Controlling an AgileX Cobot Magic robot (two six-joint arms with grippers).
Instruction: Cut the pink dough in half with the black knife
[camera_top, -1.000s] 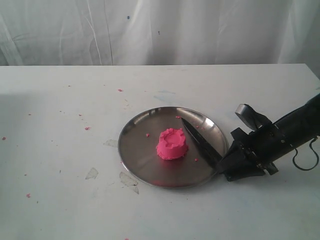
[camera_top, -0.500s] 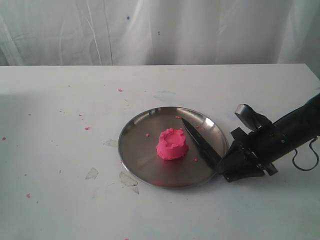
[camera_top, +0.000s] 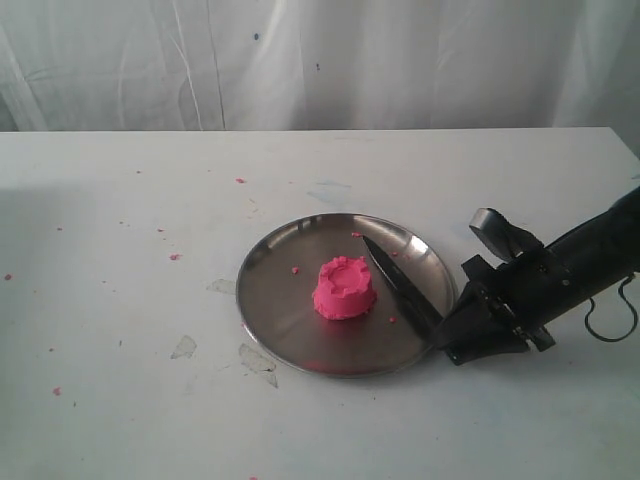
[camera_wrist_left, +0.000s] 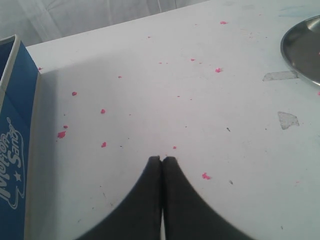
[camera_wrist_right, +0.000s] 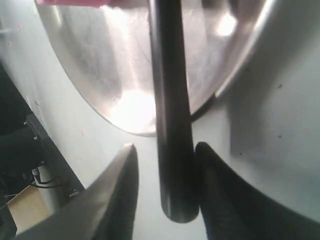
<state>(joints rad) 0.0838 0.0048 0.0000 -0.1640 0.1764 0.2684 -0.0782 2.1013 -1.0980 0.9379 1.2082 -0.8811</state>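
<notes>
You see the right claw (camera_wrist_right: 162, 167) standing narrowly open around the handle of the black knife (camera_top: 402, 286), whose blade lies on the plate (camera_top: 275, 320) just beside the pink dough (camera_top: 345, 288), while the left claw (camera_wrist_left: 161, 160) is closed on nothing.

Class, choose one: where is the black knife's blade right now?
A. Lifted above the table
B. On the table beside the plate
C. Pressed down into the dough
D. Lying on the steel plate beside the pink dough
D: the black knife lies on the plate, apart from the uncut pink dough.
</notes>
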